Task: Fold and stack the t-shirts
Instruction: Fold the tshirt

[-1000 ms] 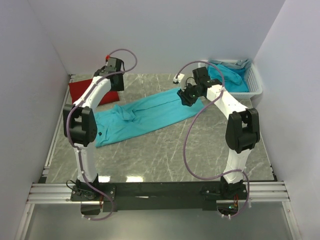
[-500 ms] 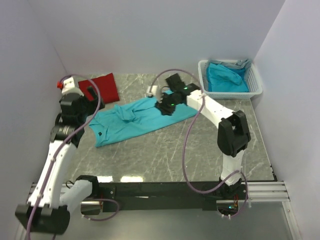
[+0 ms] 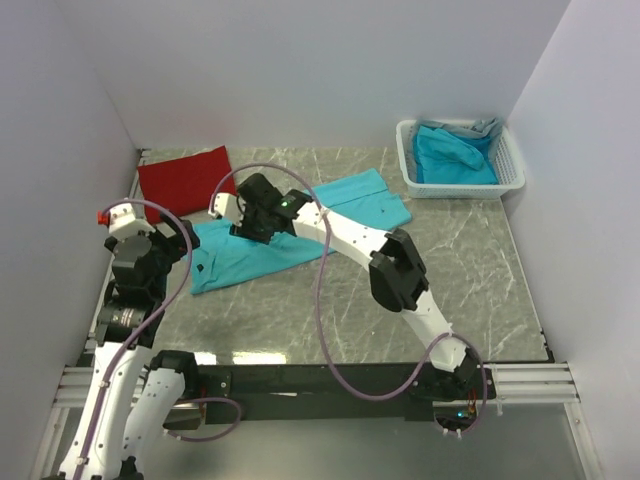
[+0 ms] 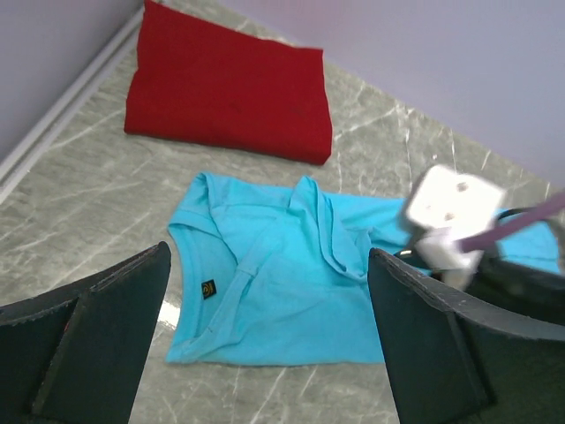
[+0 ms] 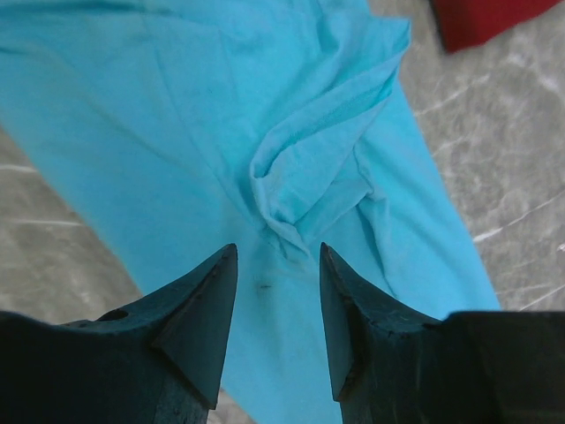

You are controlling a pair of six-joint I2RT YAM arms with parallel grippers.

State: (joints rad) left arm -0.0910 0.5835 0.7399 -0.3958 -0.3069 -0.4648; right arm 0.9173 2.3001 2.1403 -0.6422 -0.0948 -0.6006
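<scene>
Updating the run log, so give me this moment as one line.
left end effector open, empty | right end effector open above rumpled blue shirt | red shirt folded, far left | basket holds blue cloth

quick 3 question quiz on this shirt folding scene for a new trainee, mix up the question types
1. True or false: the left gripper is open and holds nothing.
2. The white basket holds: A) turquoise shirts B) a red shirt C) nothing.
3. Which gripper is directly above a bunched fold in the spread turquoise t-shirt?
Key: 1 true; 2 A; 3 the right gripper.
</scene>
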